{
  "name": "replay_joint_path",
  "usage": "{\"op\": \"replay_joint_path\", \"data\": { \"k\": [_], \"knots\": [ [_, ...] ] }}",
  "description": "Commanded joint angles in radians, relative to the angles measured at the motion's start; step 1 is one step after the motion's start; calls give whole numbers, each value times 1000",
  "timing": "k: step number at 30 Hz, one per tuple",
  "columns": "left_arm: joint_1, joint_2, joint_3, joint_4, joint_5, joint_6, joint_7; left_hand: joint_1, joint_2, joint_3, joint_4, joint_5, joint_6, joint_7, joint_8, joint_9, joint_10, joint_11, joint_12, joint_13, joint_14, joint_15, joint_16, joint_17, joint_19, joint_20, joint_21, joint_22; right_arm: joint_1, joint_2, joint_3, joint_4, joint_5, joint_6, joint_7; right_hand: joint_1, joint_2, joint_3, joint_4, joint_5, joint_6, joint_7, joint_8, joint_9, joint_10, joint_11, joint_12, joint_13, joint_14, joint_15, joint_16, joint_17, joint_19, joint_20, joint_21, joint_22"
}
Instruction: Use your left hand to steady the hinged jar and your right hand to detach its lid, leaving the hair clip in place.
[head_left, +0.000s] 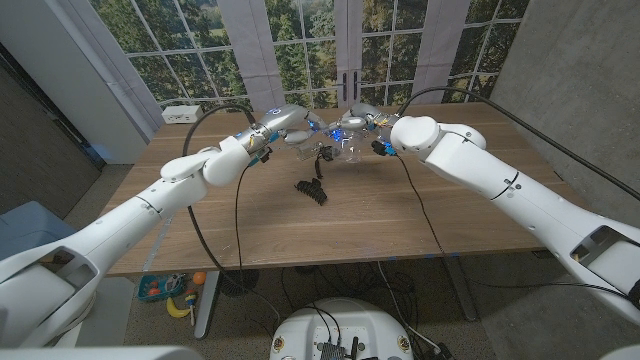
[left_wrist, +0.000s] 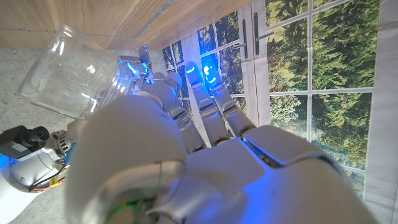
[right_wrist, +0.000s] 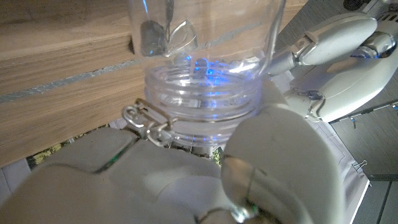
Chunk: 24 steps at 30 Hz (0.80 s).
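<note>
Two hands on one jar right now. The left hand (head_left: 283, 122) is at the neck end of the clear glass hinged jar (head_left: 335, 148), which is lifted off the wooden table (head_left: 330, 225) and lying on its side between both hands. The right hand (head_left: 362, 125) is clamped around the neck end, where the wire bail hinge (right_wrist: 146, 121) and the jar's threaded-looking neck sit right against its palm. I can't make out the lid itself under those fingers.

Looks to me like the detach step is underway: left steadies, right needs to work the lid off the wire hinge without twisting the jar loose.

The black claw-style hair clip (head_left: 312, 190) lies on the table just below and in front of the hands, apart from them. There's plenty of open tabletop toward the robot, and the far edge sits close behind the hands.
</note>
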Motion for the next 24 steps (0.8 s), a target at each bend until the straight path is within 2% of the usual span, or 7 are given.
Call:
{"op": "replay_joint_path", "data": {
  "k": [1, 5, 9, 11, 12, 18, 24],
  "knots": [
    [18, -13, -12, -4, 30, 43, 82, 22, -24, -22, -9, -15, -54, 20, -38, 0, -28, 2, -29, -9, 0, -171, -18, -5, -9, -90, 48, 11, 2, -31, -26, -36, -48, 4, 14, 135, 132, 3, 3, 6, 58, -63, 3, 0, 141, -140, -5, 10, 30, -148, -6, 2, -7, -110, 10, 2],
    [40, -8, -23, -33, 35, 93, 90, 8, -90, -105, -2, -19, -217, 28, -114, 3, -119, 5, -72, -2, -75, -169, -75, -19, -50, -74, 101, -26, -17, -36, -10, -50, -52, 6, -4, 134, 132, 4, 3, 7, 60, -64, 2, -1, 141, -140, -6, 10, 31, -148, -9, 4, -7, -112, 12, 1],
    [59, 7, -38, -79, 8, 163, 36, -199, -148, -222, 42, -18, -454, 42, -127, -3, -362, 20, -124, -1, -204, -156, -154, -51, -119, -36, 83, -131, -37, -40, 5, -64, -58, 13, -23, 134, 132, 4, 3, 8, 60, -63, 2, -1, 140, -141, -5, 15, 34, -148, -11, 5, -7, -111, 15, 1],
    [66, 12, -46, -95, -16, 188, 12, -289, -169, -254, 59, -21, -530, 53, -127, -6, -432, 19, -125, -2, -239, -149, -172, -68, -137, -18, 69, -167, -44, -43, 10, -73, -62, 10, -31, 134, 131, 5, 3, 8, 61, -64, 1, -2, 143, -143, -8, 10, 35, -148, -12, 6, -7, -111, 16, 0],
    [70, 15, -50, -105, -28, 205, -5, -354, -197, -280, 68, -23, -578, 63, -127, -8, -500, 37, -132, -6, -268, -142, -184, -80, -159, -8, 54, -192, -49, -43, 14, -75, -63, 15, -35, 134, 131, 5, 3, 8, 61, -65, 1, -2, 141, -142, -8, 13, 35, -149, -14, 7, -7, -111, 17, 0],
    [74, 26, -68, -108, -135, 210, -70, -515, -225, -322, 86, -14, -790, 119, -128, -11, -710, 123, -131, -18, -392, -79, -202, -117, -280, 59, -15, -260, -76, -46, 27, -92, -84, 29, -70, 133, 130, 5, 2, 9, 61, -65, -1, -3, 141, -144, -11, 13, 35, -148, -18, 9, -8, -111, 20, 0],
    [74, 30, -89, -96, -278, 199, -151, -603, -229, -341, 99, -11, -915, 116, -131, -13, -825, 131, -128, -22, -486, -31, -206, -137, -374, 102, -68, -278, -106, -46, 38, -104, -114, 45, -114, 133, 130, 6, 3, 10, 64, -65, -1, -3, 145, -143, -12, 12, 37, -148, -21, 10, -7, -111, 23, 0]
  ]
}}
